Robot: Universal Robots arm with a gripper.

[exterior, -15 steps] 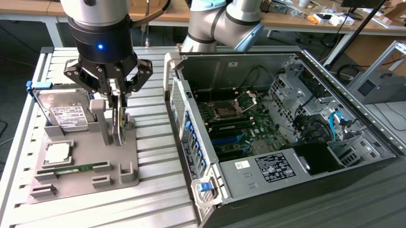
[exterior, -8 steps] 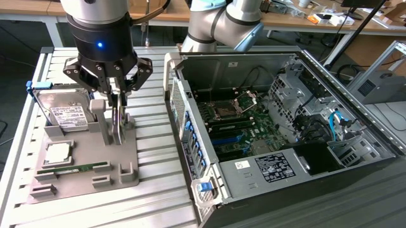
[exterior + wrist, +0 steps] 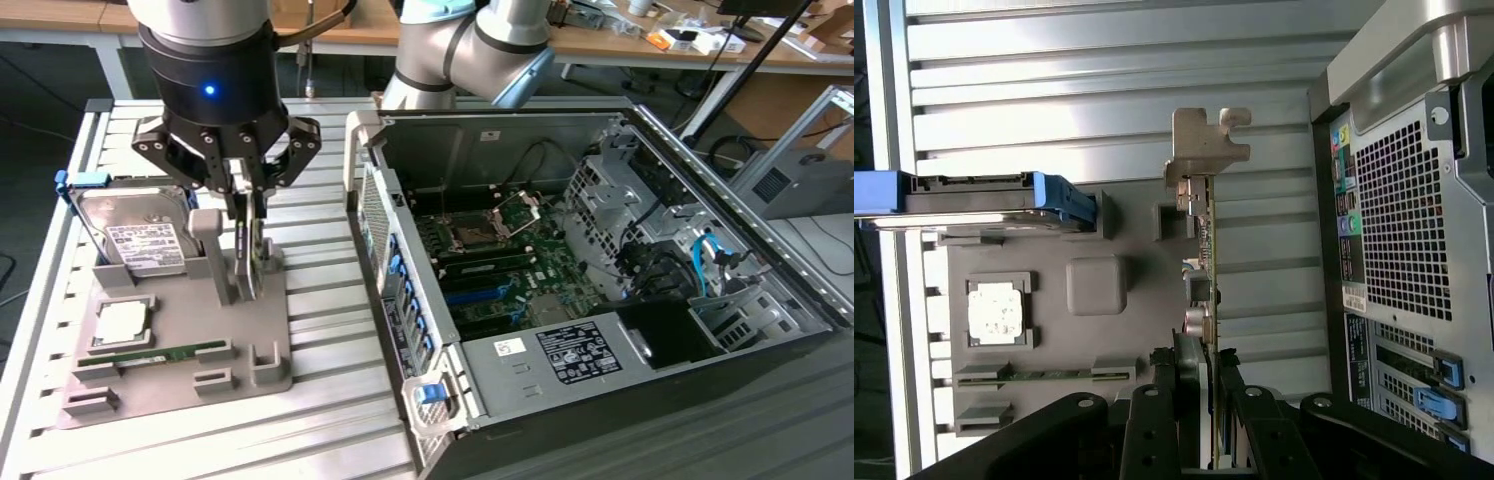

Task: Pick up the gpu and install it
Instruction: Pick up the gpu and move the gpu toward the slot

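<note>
We note the gpu [image 3: 251, 268] [image 3: 1207, 260] held upright above the grey holder tray [image 3: 174, 385] [image 3: 1134, 340], directly under the claw [image 3: 244, 225] [image 3: 1204, 372]. The claw's 2 fingers [image 3: 1232, 400] are clamped on the card, 1 on each face. The card's pale bracket [image 3: 1206, 145] is at the end farthest from the claw.

Just beside the claw, to the exterior view's left, 1 hard drive [image 3: 134, 235] [image 3: 984, 195] leans in the same tray. Nearer the camera than the claw, we see 1 processor chip [image 3: 123, 322] [image 3: 997, 312] and 1 green memory stick [image 3: 158, 355] [image 3: 1044, 375] standing on its edge.

The tray rests on a slatted surface [image 3: 334, 400] [image 3: 1104, 110]. To the exterior view's right of the claw the computer case [image 3: 747, 230] [image 3: 1404, 220] lies open, motherboard [image 3: 514, 270] exposed.
</note>
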